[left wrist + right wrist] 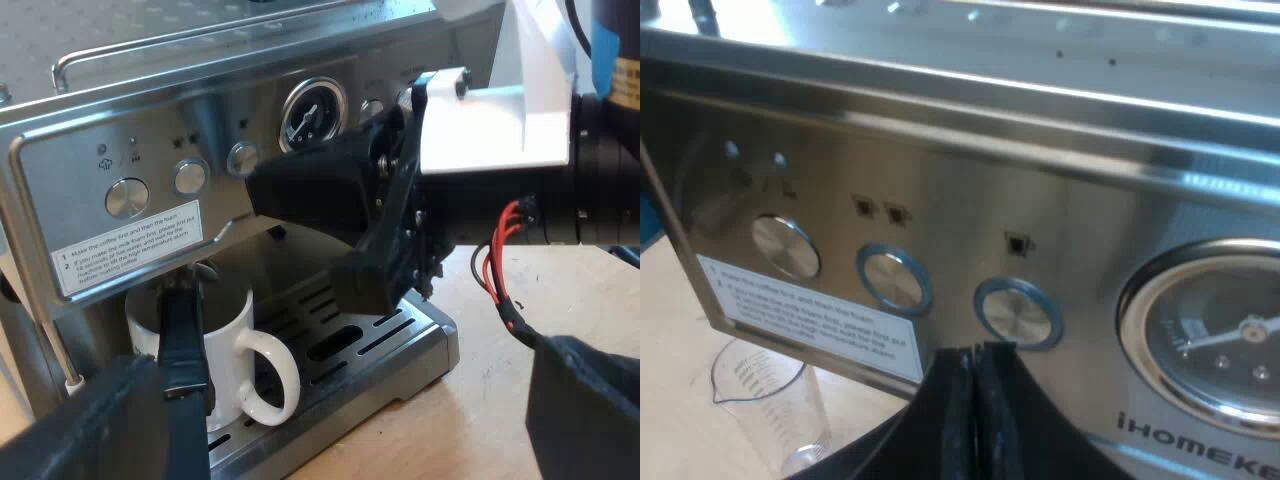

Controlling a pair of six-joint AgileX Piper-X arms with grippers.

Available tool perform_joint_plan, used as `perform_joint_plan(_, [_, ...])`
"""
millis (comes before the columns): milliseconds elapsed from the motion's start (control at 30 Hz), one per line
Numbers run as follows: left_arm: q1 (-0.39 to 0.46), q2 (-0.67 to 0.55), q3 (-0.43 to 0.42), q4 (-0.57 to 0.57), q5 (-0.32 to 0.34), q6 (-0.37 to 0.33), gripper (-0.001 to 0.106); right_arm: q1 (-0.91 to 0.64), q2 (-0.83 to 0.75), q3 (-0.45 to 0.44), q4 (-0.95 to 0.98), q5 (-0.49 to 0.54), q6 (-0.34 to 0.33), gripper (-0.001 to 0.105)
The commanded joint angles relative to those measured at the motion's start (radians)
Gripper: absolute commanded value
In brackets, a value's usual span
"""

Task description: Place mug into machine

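The mug (235, 350) stands upright on the drip tray (425, 340) of the espresso machine (150, 190), under the brew head at the machine's front, with its loop handle pointing out toward the tray's open side. The left pincer (372, 320) is spread wide. The black portafilter handle lies across the mug's near wall up to the rim, and I cannot tell whether it touches. One finger is well apart from the mug, over the tabletop (470, 420). The right pincer (975, 400) has its fingers pressed together, holding nothing, and points at the machine's panel just below a round button (1015, 312), near the pressure gauge (1220, 340). A measuring glass (770, 400) stands on the tabletop beside the machine. Judging by this, the placing itself looks done and the step in hand is the right arm's, at the panel's buttons. The next move calls for the left pincer to stay still as the right arm moves, without catching the mug's rim or handle, since a snag could drag or tip it. It must also stay clear of the right arm, which reaches in close above the tray.
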Motion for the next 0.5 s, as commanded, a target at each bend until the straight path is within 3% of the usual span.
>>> perform_joint_plan(33, [-0.003,0.000,-0.004,-0.020,0.006,-0.013,0.081,-0.002,0.006,-0.014,-0.017,-0.001,-0.014,0.000])
perform_joint_plan(500, [-0.003,0.000,-0.004,-0.020,0.006,-0.013,0.081,-0.003,0.028,-0.026,-0.050,0.045,-0.027,0.000])
